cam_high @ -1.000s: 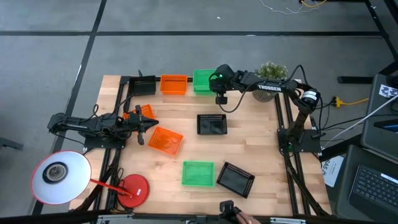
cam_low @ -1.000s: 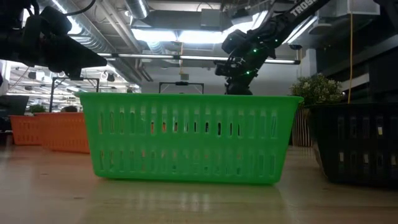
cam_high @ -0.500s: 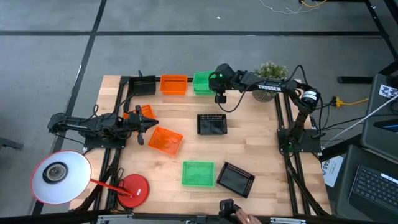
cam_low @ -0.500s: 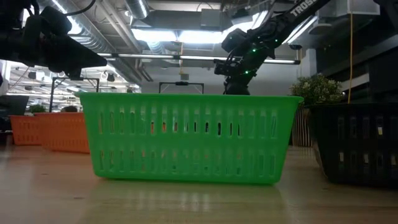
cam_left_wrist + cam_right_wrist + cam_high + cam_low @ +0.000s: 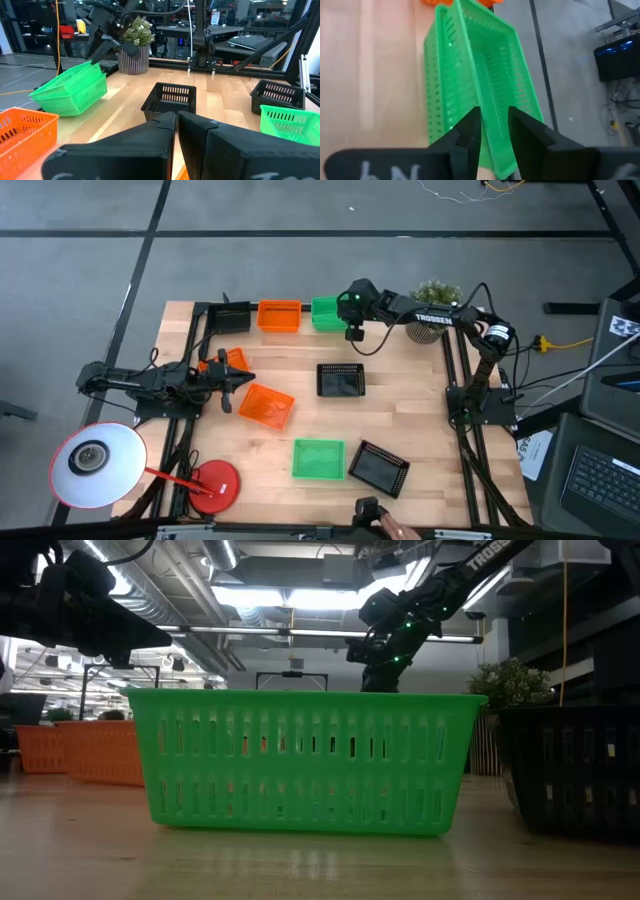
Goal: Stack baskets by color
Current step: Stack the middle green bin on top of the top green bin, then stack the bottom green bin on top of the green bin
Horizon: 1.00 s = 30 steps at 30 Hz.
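Observation:
Two green baskets sit at the table's far edge, the upper one [image 5: 67, 82] tilted inside the lower one [image 5: 75, 100], its right end raised. My right gripper [image 5: 494, 132] slants down at that end, fingers open on either side of the upper basket's long front wall. My left gripper [image 5: 176, 125] is shut and empty, level above the table's left side [image 5: 240, 385]. More baskets lie loose: orange [image 5: 279, 315] and black [image 5: 230, 317] at the far edge, orange [image 5: 266, 405], black [image 5: 340, 380], green [image 5: 318, 459] and black [image 5: 380, 468]. My right gripper has one finger [image 5: 467, 132] inside the upper green basket and one [image 5: 525, 132] outside, with the long front wall between them. The fingers slant down from the right. Whether they touch the wall I cannot tell.
A potted plant [image 5: 435, 300] stands at the far right next to the right arm. A white lamp head [image 5: 98, 465] and its round red base [image 5: 213, 483] sit at the near left. Another orange basket [image 5: 228, 360] lies under the left arm. Bare wood shows right of the middle black basket.
My right gripper has tipped a little at the far edge. The upper green basket has settled lower into the green basket beneath it and shows smaller from above.

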### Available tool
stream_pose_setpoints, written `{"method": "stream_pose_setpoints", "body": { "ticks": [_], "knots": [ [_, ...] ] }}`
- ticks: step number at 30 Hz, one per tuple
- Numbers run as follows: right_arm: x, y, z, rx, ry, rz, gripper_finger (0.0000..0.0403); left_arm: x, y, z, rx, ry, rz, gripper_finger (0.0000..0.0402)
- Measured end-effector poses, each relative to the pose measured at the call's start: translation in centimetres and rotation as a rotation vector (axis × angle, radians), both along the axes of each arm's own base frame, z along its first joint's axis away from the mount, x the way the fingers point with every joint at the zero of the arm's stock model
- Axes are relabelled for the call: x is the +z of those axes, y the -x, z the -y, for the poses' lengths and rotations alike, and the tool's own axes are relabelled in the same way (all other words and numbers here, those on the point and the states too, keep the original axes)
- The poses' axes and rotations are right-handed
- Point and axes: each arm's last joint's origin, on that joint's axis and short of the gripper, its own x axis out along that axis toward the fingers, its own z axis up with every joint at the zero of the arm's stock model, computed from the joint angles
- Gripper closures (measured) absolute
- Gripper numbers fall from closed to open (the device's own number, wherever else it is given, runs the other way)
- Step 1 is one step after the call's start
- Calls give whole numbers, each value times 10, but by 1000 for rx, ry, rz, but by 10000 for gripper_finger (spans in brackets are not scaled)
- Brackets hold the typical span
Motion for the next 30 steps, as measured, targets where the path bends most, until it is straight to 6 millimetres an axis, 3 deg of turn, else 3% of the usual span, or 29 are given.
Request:
{"method": "stream_pose_setpoints", "body": {
  "ticks": [8, 12, 15, 19, 25, 30],
  "knots": [
    [0, -14, -24, 64, -25, 12, 306, 0, 0, 0, 0, 0, 0, 390],
    [-3, -21, -46, 48, -122, 29, 306, 0, 0, 0, 0, 0, 0, 390],
    [2, -31, -81, 194, -358, 104, 307, 0, 0, 0, 0, -3, -1, 390],
    [23, -40, -146, 501, -587, 179, 317, 0, 0, 0, 0, -3, -1, 390],
    [18, -44, -230, 540, -654, 100, 320, 0, 0, 0, 0, -3, -1, 390],
    [-6, -43, -287, 497, -520, 41, 308, 0, 0, 0, 0, -3, -1, 390]
  ]
}}
